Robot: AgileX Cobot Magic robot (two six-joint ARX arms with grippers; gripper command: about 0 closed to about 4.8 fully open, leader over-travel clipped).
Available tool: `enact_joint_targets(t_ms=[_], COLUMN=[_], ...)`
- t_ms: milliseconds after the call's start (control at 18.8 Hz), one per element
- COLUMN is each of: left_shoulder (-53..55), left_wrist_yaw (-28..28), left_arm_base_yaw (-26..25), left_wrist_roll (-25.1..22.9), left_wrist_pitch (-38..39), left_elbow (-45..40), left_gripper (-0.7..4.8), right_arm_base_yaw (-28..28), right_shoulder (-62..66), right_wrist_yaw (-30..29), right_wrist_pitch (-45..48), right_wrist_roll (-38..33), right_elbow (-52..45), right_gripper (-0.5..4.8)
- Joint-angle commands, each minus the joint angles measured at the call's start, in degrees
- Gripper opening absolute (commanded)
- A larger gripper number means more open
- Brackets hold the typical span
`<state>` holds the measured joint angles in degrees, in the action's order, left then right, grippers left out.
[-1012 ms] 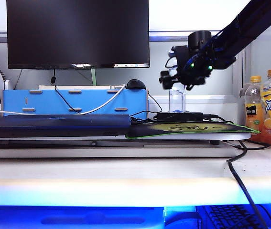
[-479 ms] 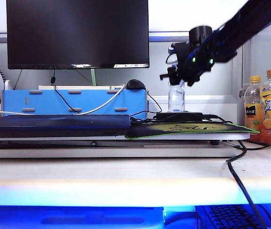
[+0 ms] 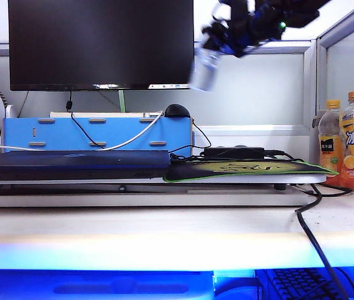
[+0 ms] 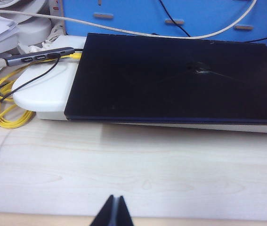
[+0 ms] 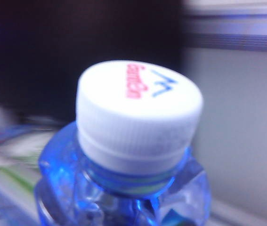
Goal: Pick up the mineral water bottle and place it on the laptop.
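Gripping mineral water bottle [image 3: 204, 67], seemingly: right pincer [image 3: 223, 37] aloft | left pincer [image 4: 114, 213] together above desk [image 4: 138, 165] | laptop [image 4: 171, 80] bare

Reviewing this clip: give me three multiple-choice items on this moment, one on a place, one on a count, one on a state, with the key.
1. Where is the mineral water bottle?
A. On the laptop
B. In the air before the monitor's right edge
C. Beside the orange-drink bottles

2. How many orange-capped bottles stand at the right?
A. One
B. Two
C. Three

3. How is the left gripper?
A. Shut, holding nothing
B. Shut on the bottle
C. Wide open

Key: 1 B, the right gripper holds it high, clear of the laptop. 2 B, two orange-drink bottles stand together. 3 A, the left gripper shows its tips together over bare desk.
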<state>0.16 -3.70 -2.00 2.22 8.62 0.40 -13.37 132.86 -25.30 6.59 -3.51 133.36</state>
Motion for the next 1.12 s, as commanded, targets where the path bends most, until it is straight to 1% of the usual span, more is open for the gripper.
enact_joint_targets(t_ms=[53,213,373,533,692,1012,1119], left_shoulder=[-0.11,-0.11,-0.11,-0.11,-0.11,-0.11,-0.11], left_wrist_yaw=[-0.17,-0.17,-0.15,-0.17,-0.17,-0.17,-0.17], left_arm_base_yaw=[0.0,0.0,0.0,0.0,0.0,0.0,0.0], left_wrist_roll=[-0.09,-0.09,-0.09,-0.09,-0.09,-0.09,-0.07], left_wrist_pitch=[0.09,0.09,0.09,0.07,0.09,0.09,0.09], left_elbow=[0.0,0.0,0.0,0.0,0.0,0.0,0.0], left_gripper=[-0.02,-0.02,-0.02,-0.02,-0.02,-0.02,-0.02], right_arm_base_yaw=[-2.93,-7.1,-11.87,-14.64,-15.98,-16.55,-16.68], right_shoulder=[-1.44,-1.42,-1.05,0.74,2.99,7.52,8.28], right_wrist_yaw=[-9.4,-12.59,-12.28,-11.82,-11.67,-11.74,-11.74], right_wrist_pitch=[2.82,-0.31,-1.66,-3.28,-4.5,-6.95,-8.46], right_wrist_roll=[-2.27,-2.01,-0.52,-0.52,1.07,1.33,2.78], right_elbow=[0.7,0.7,0.68,0.66,0.59,0.57,0.57], right_gripper=[1.07,1.08,1.08,1.09,1.17,1.17,1.17])
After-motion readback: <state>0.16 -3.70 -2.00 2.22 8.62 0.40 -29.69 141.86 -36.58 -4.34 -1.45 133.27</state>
